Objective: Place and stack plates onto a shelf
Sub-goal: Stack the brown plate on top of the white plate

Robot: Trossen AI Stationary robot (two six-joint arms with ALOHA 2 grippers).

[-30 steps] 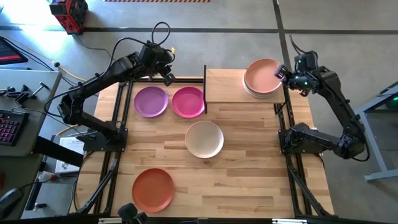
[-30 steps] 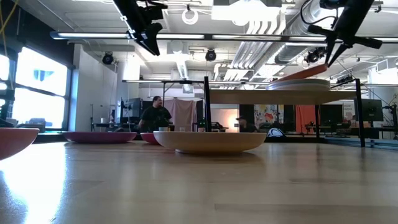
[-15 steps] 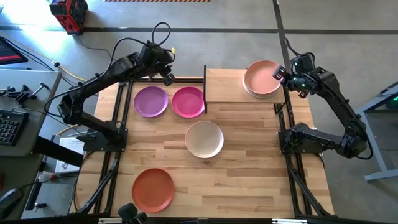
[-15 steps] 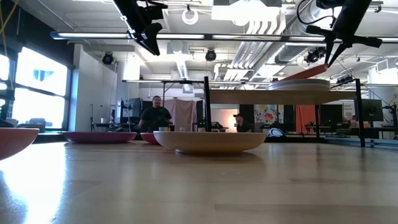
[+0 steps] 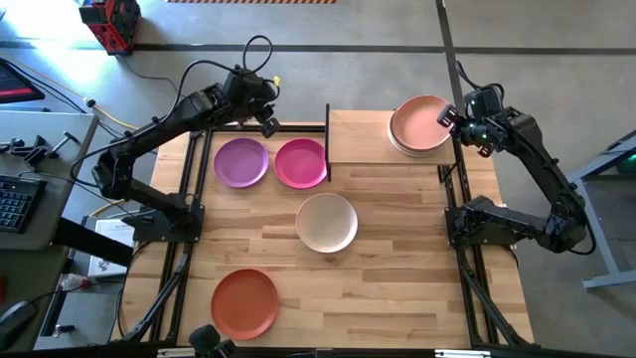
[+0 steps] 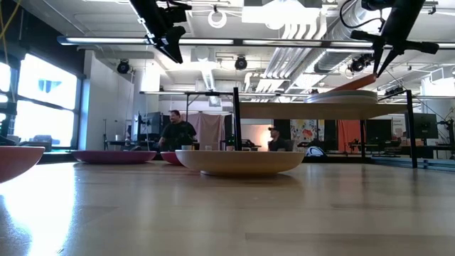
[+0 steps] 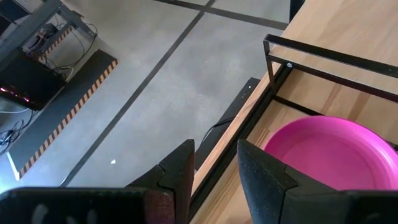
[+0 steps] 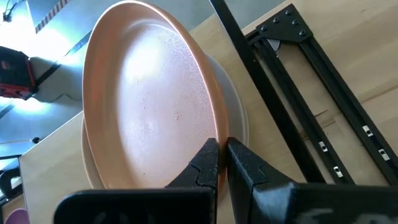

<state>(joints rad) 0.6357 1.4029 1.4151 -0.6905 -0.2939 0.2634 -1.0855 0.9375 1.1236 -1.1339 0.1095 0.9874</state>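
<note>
A peach plate (image 5: 421, 124) lies tilted on top of a stack of pale plates (image 8: 239, 134) at the right end of the shelf (image 5: 358, 137). My right gripper (image 8: 221, 144) is shut on it. On the table lie a purple plate (image 5: 241, 162), a magenta plate (image 7: 329, 155), a cream plate (image 5: 327, 222) and an orange-red plate (image 5: 244, 303). My left gripper (image 7: 214, 158) hangs open with nothing in it, high above the table's far left edge and beyond the purple plate. My right gripper pinches the peach plate's rim (image 8: 210, 127) on the side toward the table's right edge, one finger on the inner face and one on the outside. The fingers slant down from the right. The held side (image 6: 359, 81) is raised; the opposite edge rests on the stack.
The shelf's black frame posts (image 5: 328, 139) stand between the magenta plate and the shelf board. The left half of the shelf board is bare wood. People sit in the room beyond the table in the low view.
</note>
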